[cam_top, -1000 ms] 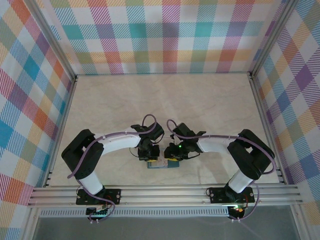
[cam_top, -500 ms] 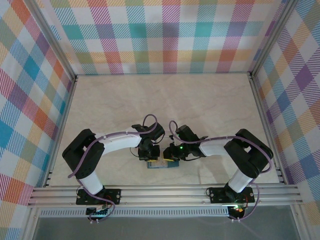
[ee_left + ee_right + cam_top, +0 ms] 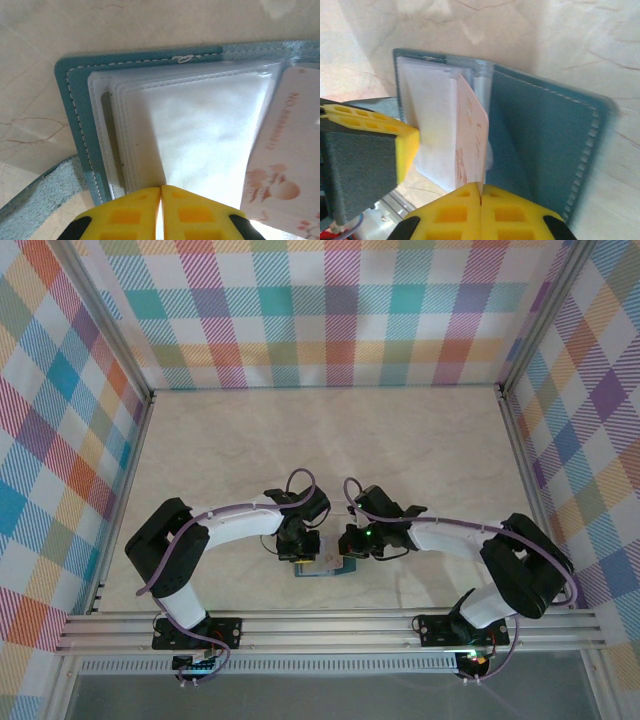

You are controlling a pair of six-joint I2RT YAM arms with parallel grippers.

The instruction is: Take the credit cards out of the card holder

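The teal card holder [image 3: 322, 570] lies open on the table near the front edge, between both grippers. Its stitched cover [image 3: 75, 110] carries a stack of clear plastic sleeves [image 3: 200, 125]. My left gripper [image 3: 161, 187] is shut on the near edge of those sleeves. A whitish-pink credit card [image 3: 470, 135] with red markings stands on edge, partly out of the sleeves, beside the holder's teal cover [image 3: 545, 135]. My right gripper [image 3: 481, 186] is shut on that card's near edge. The same card [image 3: 287, 150] shows at the right of the left wrist view.
The holder sits on a marble-patterned table [image 3: 330, 450] close to the aluminium rails [image 3: 330, 625] at the front. Checked walls enclose the back and sides. My left gripper's yellow finger [image 3: 375, 145] reaches in close beside the right gripper.
My right gripper has closed its fingers on the pink card. The right arm has stretched out, its elbow swinging to the right. The left arm has not moved.
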